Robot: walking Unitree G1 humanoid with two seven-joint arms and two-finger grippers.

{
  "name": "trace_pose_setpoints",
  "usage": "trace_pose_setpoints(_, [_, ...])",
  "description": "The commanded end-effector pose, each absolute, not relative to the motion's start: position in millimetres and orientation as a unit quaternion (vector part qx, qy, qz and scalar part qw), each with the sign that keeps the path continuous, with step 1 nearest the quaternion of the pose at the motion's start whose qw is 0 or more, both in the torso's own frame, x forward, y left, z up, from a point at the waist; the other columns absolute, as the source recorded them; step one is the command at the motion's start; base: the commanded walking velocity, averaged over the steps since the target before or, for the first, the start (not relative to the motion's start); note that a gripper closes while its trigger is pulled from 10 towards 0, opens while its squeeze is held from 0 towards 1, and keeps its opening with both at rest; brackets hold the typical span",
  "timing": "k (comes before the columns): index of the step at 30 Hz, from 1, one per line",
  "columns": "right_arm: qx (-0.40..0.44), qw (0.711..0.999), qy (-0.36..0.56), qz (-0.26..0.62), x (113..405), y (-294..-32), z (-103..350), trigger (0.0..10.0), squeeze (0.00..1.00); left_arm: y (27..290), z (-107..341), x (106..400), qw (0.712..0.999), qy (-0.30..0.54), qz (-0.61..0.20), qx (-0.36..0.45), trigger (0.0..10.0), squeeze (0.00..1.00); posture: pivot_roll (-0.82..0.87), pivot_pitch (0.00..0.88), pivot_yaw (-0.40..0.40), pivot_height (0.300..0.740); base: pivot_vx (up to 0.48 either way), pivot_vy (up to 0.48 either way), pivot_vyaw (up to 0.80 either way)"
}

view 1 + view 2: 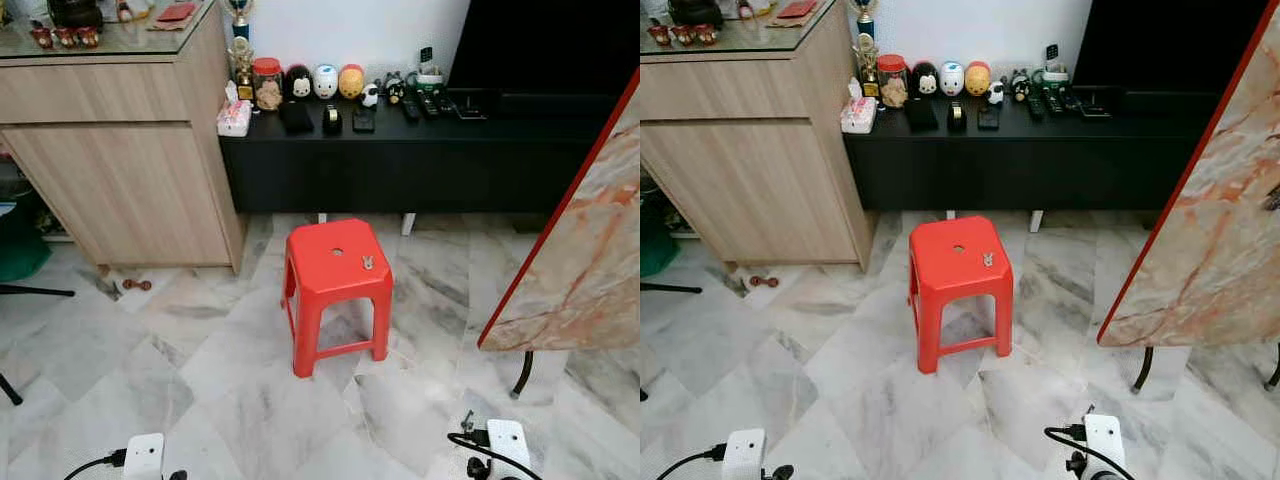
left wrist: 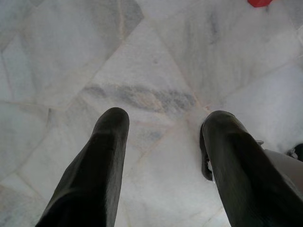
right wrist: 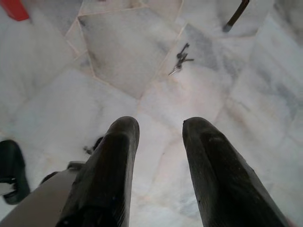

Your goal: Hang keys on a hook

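Observation:
A small metal bunch of keys lies on top of a red plastic stool in the middle of the marble floor. Another dark bunch of keys lies on the floor tiles ahead of my right gripper, which hangs open above the floor with nothing between its fingers. That bunch is also a small dark shape near my right wrist. My left gripper hangs open over bare floor, with a corner of the red stool far ahead of it.
A wooden cabinet stands at the left. A low black console with figurines and remotes runs along the back wall. A marble-patterned tabletop with a red edge juts in from the right on a black leg.

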State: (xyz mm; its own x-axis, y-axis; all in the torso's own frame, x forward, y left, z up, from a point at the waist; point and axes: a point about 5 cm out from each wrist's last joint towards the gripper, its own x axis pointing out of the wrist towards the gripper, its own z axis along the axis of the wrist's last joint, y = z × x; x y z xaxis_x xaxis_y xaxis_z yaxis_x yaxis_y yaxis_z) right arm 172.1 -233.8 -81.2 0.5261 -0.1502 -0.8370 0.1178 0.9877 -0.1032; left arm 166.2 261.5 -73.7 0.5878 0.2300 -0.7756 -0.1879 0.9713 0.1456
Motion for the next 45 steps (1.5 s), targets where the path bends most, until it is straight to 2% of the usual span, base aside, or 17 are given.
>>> trace_pose_setpoints(1, [-0.028,0.877,0.474,-0.076,176.2,-236.7,-78.5,10.0,0.0,263.3,-74.7,162.8,0.888,0.445,0.116,0.029,10.0,0.0,0.05,0.012,-0.051,0.74,0.24,0.0,0.8])
trace_pose_setpoints(16, [-0.031,0.874,0.481,-0.065,174.1,-236.1,-79.6,10.0,0.0,264.1,-75.2,160.7,0.887,0.448,0.109,0.026,10.0,0.0,0.04,0.011,-0.045,0.74,0.305,0.0,0.11])
trace_pose_setpoints(22, [-0.032,0.877,0.474,-0.07,174.7,-236.7,-79.0,10.0,0.0,263.9,-75.3,160.7,0.887,0.448,0.104,0.026,10.0,0.0,0.04,0.01,-0.045,0.74,0.351,0.0,0.75])
trace_pose_setpoints(37, [-0.035,0.878,0.474,-0.064,174.8,-236.5,-78.9,10.0,0.0,263.9,-75.4,160.4,0.887,0.45,0.1,0.025,10.0,0.0,0.03,0.002,-0.045,0.74,0.352,0.0,0.0])
trace_pose_setpoints(45, [-0.039,0.878,0.472,-0.06,175.6,-236.6,-78.5,10.0,0.0,262.6,-75.6,161.1,0.887,0.45,0.097,0.025,10.0,0.0,0.03,0.0,-0.044,0.74,0.352,0.0,0.65])
